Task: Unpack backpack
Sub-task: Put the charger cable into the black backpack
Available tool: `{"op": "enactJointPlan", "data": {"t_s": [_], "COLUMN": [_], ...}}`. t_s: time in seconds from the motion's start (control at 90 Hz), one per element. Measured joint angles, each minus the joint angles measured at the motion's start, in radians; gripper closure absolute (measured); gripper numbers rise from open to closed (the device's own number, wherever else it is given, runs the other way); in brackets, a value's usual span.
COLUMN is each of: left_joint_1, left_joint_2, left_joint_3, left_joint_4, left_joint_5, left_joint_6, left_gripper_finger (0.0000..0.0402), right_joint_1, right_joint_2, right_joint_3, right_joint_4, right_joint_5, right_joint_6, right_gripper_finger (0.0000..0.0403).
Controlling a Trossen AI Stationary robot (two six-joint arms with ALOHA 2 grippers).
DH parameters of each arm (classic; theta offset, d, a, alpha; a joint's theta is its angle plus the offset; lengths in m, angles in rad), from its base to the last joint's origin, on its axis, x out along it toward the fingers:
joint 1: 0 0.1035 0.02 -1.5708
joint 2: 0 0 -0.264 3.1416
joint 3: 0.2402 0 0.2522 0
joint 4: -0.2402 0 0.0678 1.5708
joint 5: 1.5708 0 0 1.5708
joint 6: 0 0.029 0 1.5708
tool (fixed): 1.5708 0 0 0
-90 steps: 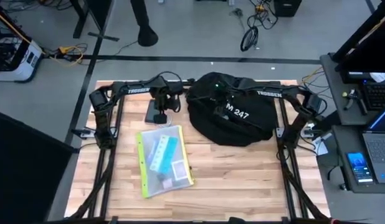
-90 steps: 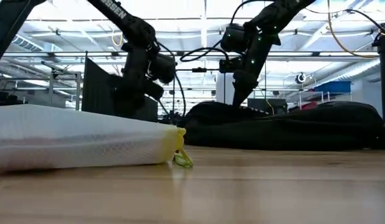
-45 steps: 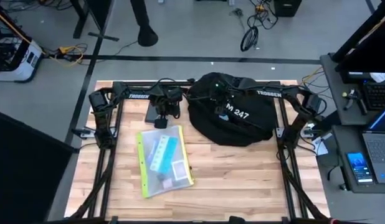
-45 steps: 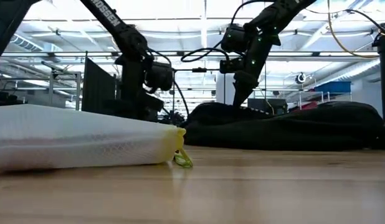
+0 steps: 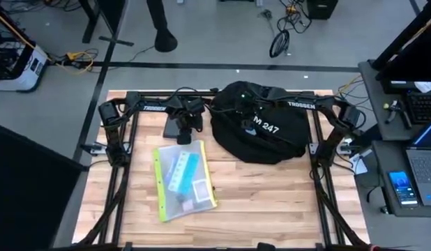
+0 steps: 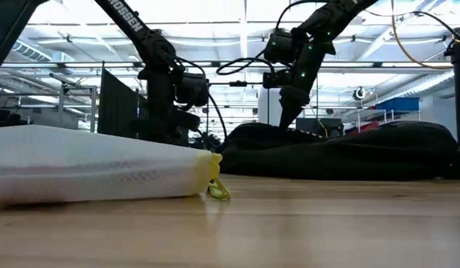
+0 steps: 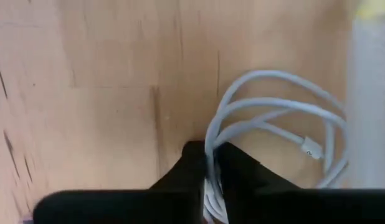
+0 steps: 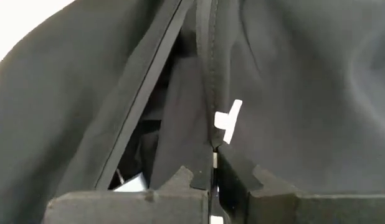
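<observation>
- Spreading under everything, our wooden desk (image 5: 271,202) carries all the objects between the two arm frames.
- Next in size, the backpack (image 5: 271,136) lies flat at the far right part of the desk, black, with white "247" lettering facing up; in the low view it shows as a long dark mound (image 6: 349,152).
- We see a clear pouch (image 5: 182,180) with a yellow-green edge lying nearer the front, left of the backpack and apart from it; it fills the low view's left side (image 6: 96,167).
- A flat dark slab (image 5: 171,127) rests on the desk beyond the pouch, beside the left claw.
- Our right claw (image 8: 212,180) sits on the backpack's far left part, pinched narrow on the edge of the fabric at the zipper (image 8: 208,74), where a small white tag (image 8: 228,121) sticks out.
- Our left claw (image 7: 208,180) points down at the desk just beyond the pouch, closed on a coiled white cable (image 7: 273,124) that loops over the bare wood.
</observation>
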Motion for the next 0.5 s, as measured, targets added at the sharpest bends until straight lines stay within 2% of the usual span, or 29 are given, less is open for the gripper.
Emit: {"op": "enactJointPlan", "data": {"t_s": [0.156, 0.3, 0.5], "left_joint_1": [0.0, 0.0, -0.027], "left_joint_2": [-0.029, -0.098, -0.1], "left_joint_3": [0.076, 0.199, 0.389], "left_joint_4": [-0.025, -0.017, 0.001], "left_joint_5": [-0.013, -0.013, 0.029], "left_joint_6": [-0.061, -0.106, -0.153], "left_gripper_finger": [0.0397, 0.0399, 0.0401], "right_joint_1": [0.0, -0.01, -0.021], "right_joint_2": [-0.039, -0.086, -0.109], "right_joint_3": [0.0, 0.001, 0.014], "right_joint_4": [-0.018, -0.021, -0.024], "right_joint_5": [0.003, 0.003, 0.004], "right_joint_6": [-0.004, 0.001, 0.023], "right_gripper_finger": [0.0403, 0.0403, 0.0403]}}
